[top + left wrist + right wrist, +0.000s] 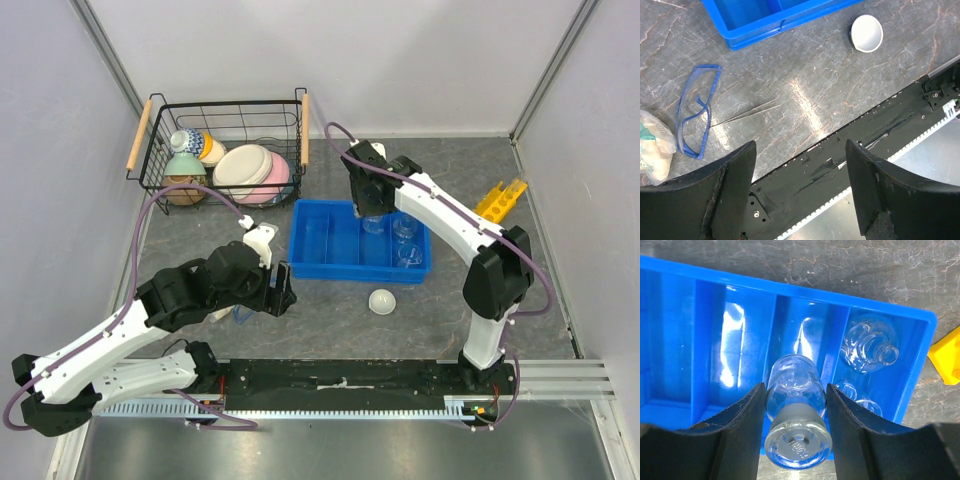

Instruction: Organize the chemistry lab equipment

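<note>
My right gripper is shut on a small clear glass bottle, its stoppered top toward the camera, hanging over the middle of the blue tray. Two more glass vessels lie in the tray's right compartment. From above, the right gripper is over the tray. A white domed dish sits on the table in front of the tray. The yellow rack lies at the far right. My left gripper is open and empty above the table by the tray's front left corner. A pair of tweezers lies ahead of it.
Blue safety glasses lie on the table left of the tweezers, next to a crumpled bag. A black wire basket with ceramic bowls and cups stands at the back left. A black rail runs along the near edge.
</note>
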{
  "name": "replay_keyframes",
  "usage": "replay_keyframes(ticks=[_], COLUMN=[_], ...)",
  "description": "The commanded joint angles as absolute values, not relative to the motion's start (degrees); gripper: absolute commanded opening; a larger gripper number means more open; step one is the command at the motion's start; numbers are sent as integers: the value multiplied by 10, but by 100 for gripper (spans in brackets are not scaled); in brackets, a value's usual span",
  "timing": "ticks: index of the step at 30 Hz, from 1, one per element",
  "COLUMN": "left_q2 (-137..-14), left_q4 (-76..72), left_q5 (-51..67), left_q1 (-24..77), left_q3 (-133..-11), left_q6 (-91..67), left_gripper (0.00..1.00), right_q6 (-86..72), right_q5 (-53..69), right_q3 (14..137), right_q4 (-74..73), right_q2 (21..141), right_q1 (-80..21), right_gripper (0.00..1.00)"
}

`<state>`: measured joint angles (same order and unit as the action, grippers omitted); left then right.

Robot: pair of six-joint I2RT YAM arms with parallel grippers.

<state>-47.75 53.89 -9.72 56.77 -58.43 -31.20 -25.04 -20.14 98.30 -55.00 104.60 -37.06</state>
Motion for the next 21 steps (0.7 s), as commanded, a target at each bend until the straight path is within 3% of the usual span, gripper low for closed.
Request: replay_keyframes(ticks=[1,21], left_q2=[-481,-499], left_q4=[520,521], left_q5=[-79,-83], left_q1=[570,570], left_q3=[-597,-603], left_q6=[-291,-278], left_gripper=[79,79], right_q6=[-234,-226], right_q5=[-189,-122], right_q3=[1007,955], right_q4=[-530,-433], right_q2=[1072,1171], right_q1=[-348,-289], right_gripper=[22,21])
